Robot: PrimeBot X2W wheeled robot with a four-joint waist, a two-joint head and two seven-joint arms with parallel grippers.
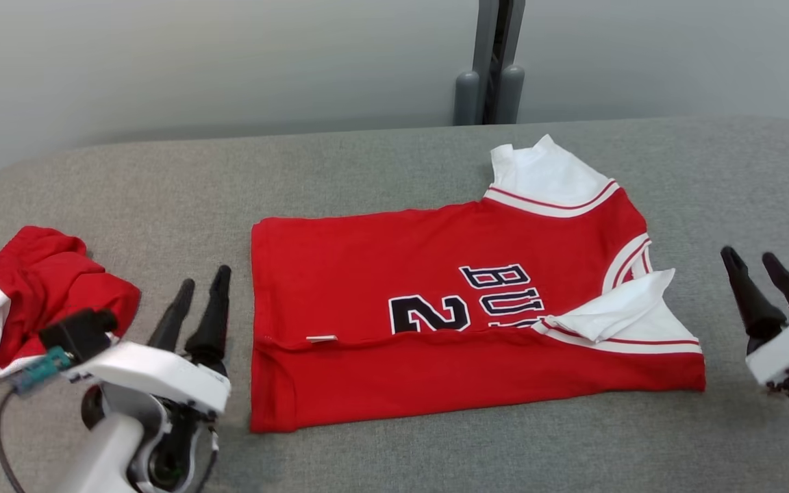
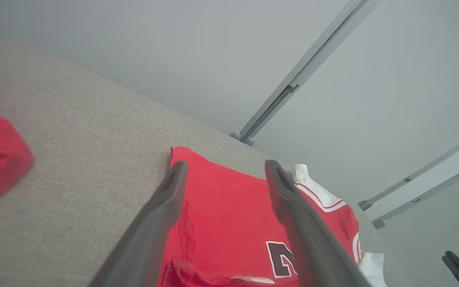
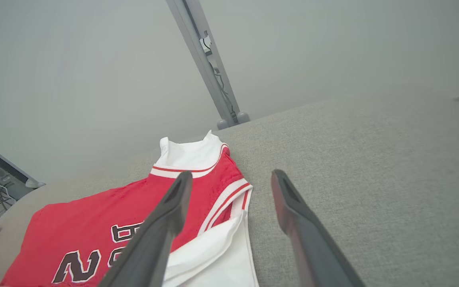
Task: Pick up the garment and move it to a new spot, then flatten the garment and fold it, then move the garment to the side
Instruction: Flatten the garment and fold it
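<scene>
On the grey bench [image 1: 367, 171], a red basketball jersey [image 1: 449, 274] lies centred, near edge folded over. The left gripper [image 1: 205, 276] and right gripper [image 1: 749, 255] flank it, parted and empty; the next fold probably wants both ends pinched evenly.

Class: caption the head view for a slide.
Half-folded red jersey on grey table between open left gripper and open right gripper; crumpled red garment far left.

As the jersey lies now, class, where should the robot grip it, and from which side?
Probably its short ends: the left gripper takes the hem from the left, the right gripper the sleeve end from the right. The jersey lies lengthwise between both open grippers.
</scene>
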